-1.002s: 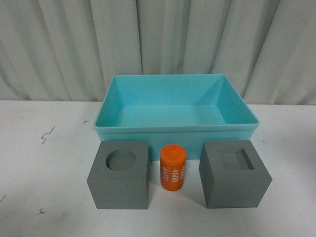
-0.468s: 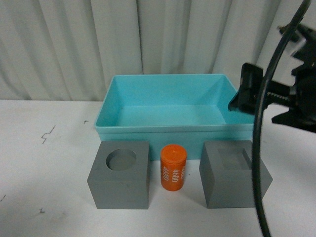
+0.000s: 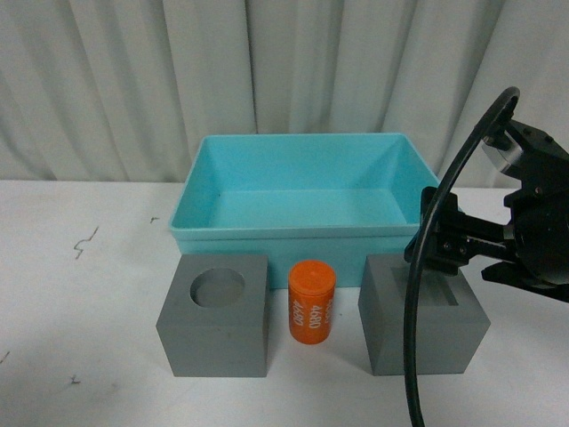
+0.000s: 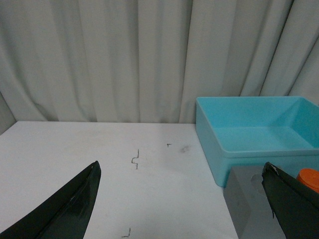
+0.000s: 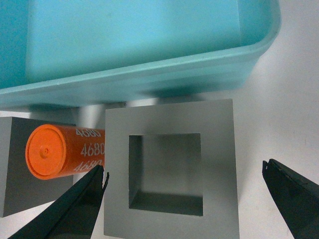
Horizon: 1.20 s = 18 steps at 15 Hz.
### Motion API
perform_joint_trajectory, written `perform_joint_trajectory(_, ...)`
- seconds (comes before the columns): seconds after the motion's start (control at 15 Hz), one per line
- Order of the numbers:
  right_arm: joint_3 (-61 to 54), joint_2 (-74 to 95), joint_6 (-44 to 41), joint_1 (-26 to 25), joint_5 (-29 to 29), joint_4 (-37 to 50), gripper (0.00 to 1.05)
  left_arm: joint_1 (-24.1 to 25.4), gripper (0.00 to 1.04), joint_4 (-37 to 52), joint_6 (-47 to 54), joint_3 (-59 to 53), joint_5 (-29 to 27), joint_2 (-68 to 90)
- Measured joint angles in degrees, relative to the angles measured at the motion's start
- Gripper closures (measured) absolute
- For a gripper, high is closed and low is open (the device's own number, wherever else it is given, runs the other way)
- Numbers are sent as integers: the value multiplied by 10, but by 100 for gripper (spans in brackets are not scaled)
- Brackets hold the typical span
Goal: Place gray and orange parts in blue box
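Note:
The blue box stands empty at the back of the table. In front of it, in a row, are a gray cube with a round hole, an upright orange cylinder with white digits, and a gray cube with a square recess. My right gripper hovers open just above the recessed cube, one finger on each side of it. The orange cylinder lies beside one fingertip. My left gripper is open over bare table, with the round-hole cube near one finger.
Gray curtains hang behind the table. Small dark marks dot the white tabletop left of the box. A black cable from the right arm loops in front of the recessed cube. The box wall sits close behind that cube.
The right arm has come into the front view from the right and dropped from beside the box to just above the recessed cube. The parts and box have not moved.

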Motion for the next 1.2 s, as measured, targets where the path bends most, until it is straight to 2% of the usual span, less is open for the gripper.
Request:
perform_joint_trajectory(0.4, -1, 54, -18, -25, -2, 19, 6, 0, 7, 0, 0, 0, 0, 0)
perform_joint_trajectory(0.73, 0, 80, -17, -22, -14, 34, 6, 0, 7, 0, 0, 0, 0, 0)
perform_joint_trajectory(0.8, 1, 80, -17, -21, -14, 34, 13, 0, 7, 0, 0, 0, 0, 0)
perform_joint_trajectory(1.2, 7, 73, -20, -25, -7, 34, 77, 0, 7, 0, 0, 0, 0, 0)
